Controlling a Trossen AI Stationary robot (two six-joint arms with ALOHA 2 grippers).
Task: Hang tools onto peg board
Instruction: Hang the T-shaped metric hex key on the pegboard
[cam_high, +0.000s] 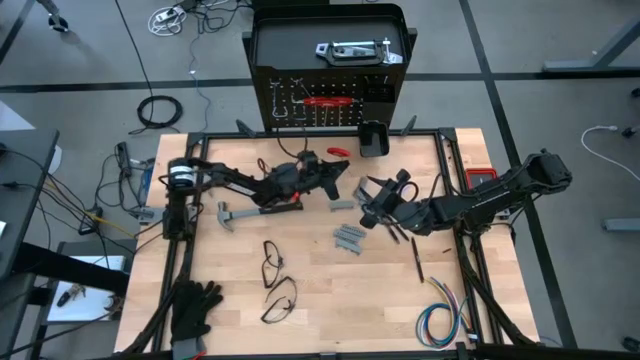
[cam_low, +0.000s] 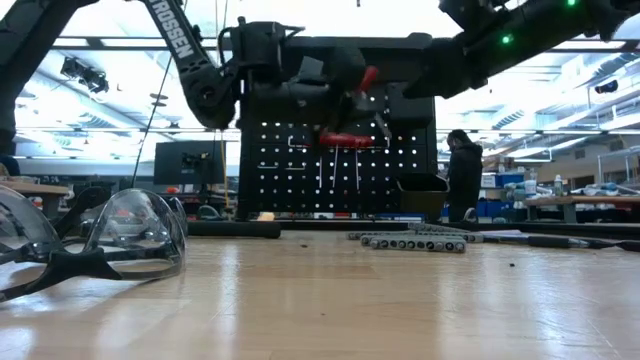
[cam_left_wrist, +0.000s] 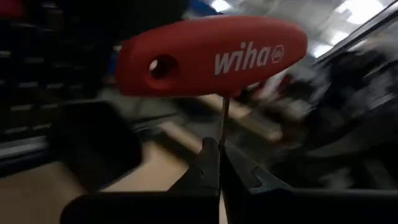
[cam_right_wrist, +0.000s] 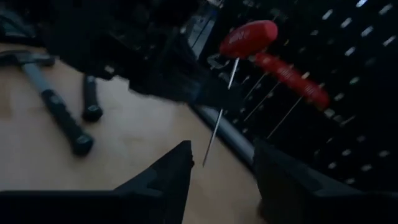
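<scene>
Clamped tight on the thin steel shaft of a red T-handled driver (cam_left_wrist: 211, 55), the left gripper (cam_left_wrist: 217, 163) holds the tool upright, handle uppermost, above the table's back half and just short of the peg board (cam_high: 328, 60). Its red grip is smooth and spindle-shaped, with a hole bored near one end and white lettering along the side; the shaft runs down as a slim silver rod. Facing it from nearby, the right gripper (cam_right_wrist: 221, 165) stands with fingers parted and nothing between them. Several red-handled drivers (cam_high: 328, 101) already hang in a row on the board, so the job is under way, though how securely they sit is hard to judge from here. Plenty remains on the table (cam_high: 320, 300): a hammer (cam_high: 233, 215), grey metal pieces (cam_high: 349, 238), and a second hammer (cam_right_wrist: 53, 102) lying flat.
</scene>
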